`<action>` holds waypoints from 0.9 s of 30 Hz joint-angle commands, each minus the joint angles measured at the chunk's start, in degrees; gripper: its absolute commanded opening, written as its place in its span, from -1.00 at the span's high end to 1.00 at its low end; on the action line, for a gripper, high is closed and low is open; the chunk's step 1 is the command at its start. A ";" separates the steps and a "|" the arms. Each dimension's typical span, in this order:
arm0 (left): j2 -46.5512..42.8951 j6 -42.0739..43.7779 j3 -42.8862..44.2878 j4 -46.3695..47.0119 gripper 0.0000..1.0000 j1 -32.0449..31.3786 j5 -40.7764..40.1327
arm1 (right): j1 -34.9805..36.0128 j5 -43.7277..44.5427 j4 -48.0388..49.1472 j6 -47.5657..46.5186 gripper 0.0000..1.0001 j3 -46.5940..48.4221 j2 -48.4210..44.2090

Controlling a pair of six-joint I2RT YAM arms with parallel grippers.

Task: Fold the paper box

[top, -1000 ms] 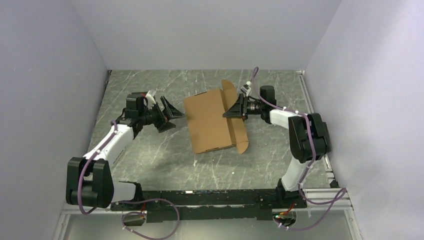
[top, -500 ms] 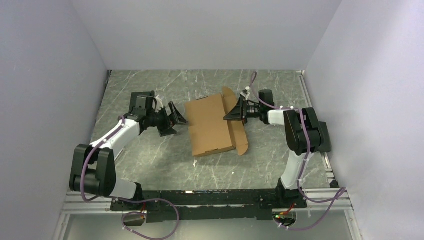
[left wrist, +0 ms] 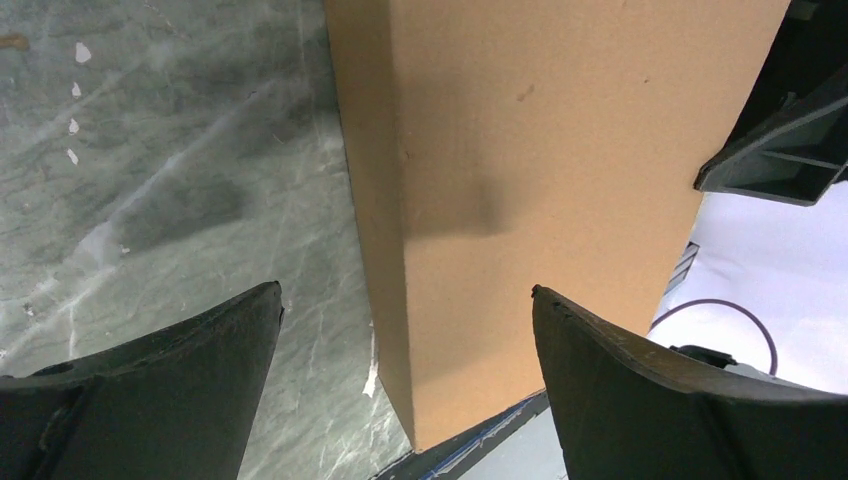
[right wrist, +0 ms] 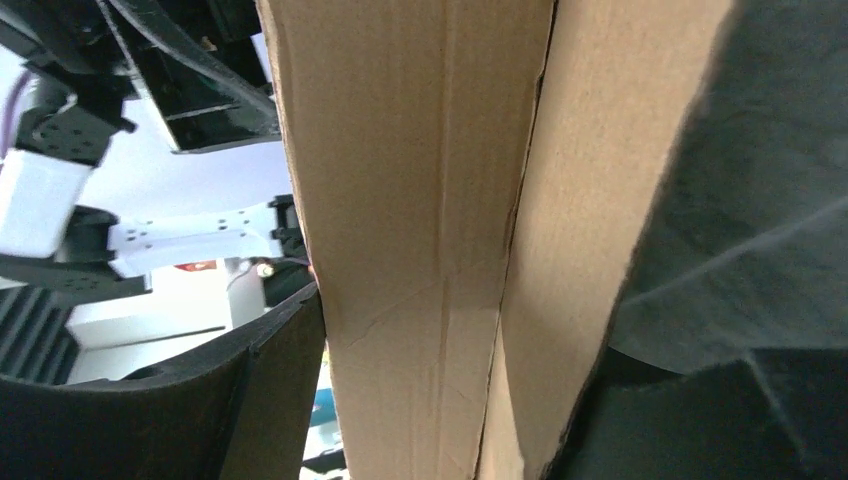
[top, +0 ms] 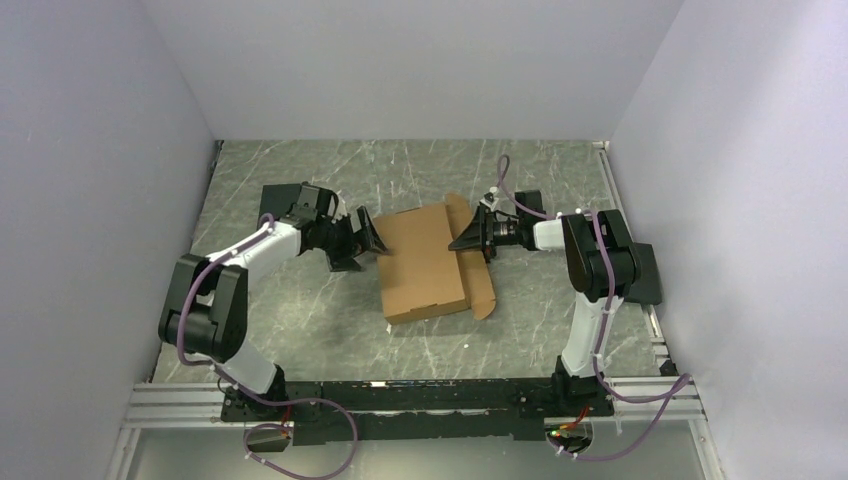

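The paper box, a brown cardboard sheet partly folded into a shallow tray, lies mid-table with a rounded flap along its right side. My right gripper comes in from the right and is partly open around the raised right wall. In the right wrist view the cardboard fills the gap between its fingers. My left gripper stands wide open at the box's left edge. In the left wrist view the brown panel reaches in between the two fingertips, touching neither.
The table top is grey-green marble-patterned, closed in by plain grey walls on three sides. An aluminium rail carrying both arm bases runs along the near edge. Another rail lines the right side.
My left arm has swung right, bringing its open gripper up to the box's left edge. The right gripper has opened a little and drawn in slightly; the box shifted a little toward me.
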 commanded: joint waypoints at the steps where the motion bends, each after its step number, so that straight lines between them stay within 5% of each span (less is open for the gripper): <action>1: 1.93 1.98 3.78 -2.86 -0.99 -1.22 -2.69 | 0.16 5.80 -2.84 -10.31 -0.29 1.98 0.98; 13: 7.78 3.36 8.29 -9.29 -0.97 -3.00 -6.86 | 0.16 13.56 -15.26 -21.05 -0.64 5.73 0.32; 27: 7.61 4.72 10.62 -11.51 -0.97 -3.13 -10.21 | -1.08 27.21 -29.10 -37.30 -0.71 12.02 -6.51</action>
